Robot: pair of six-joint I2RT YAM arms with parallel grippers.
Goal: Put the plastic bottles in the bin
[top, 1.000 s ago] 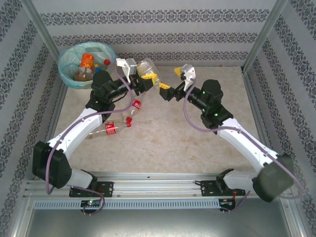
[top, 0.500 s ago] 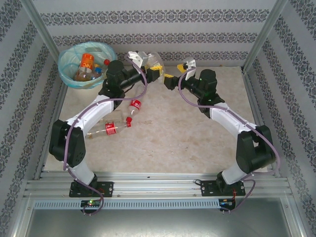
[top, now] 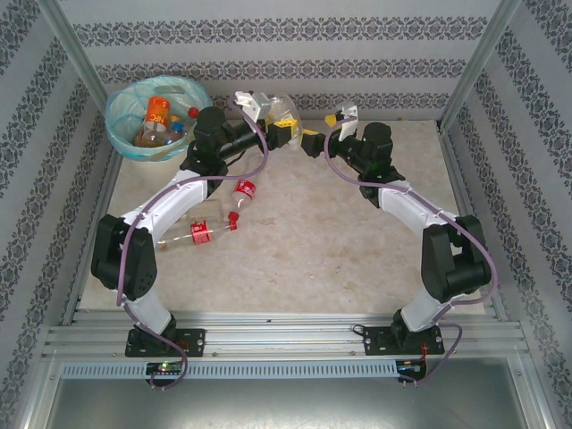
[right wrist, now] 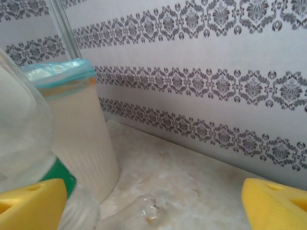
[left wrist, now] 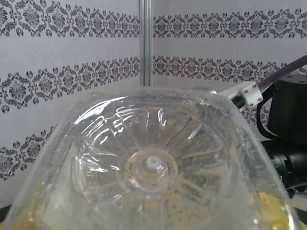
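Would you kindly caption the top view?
Left jaws grip a clear bottle near the bin; right jaws open beside it.

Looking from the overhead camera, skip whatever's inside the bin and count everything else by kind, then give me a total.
Bottles lying on the table: 3
Bottle held up off the table: 1
Bin: 1
Robot arms: 2
Total: 7
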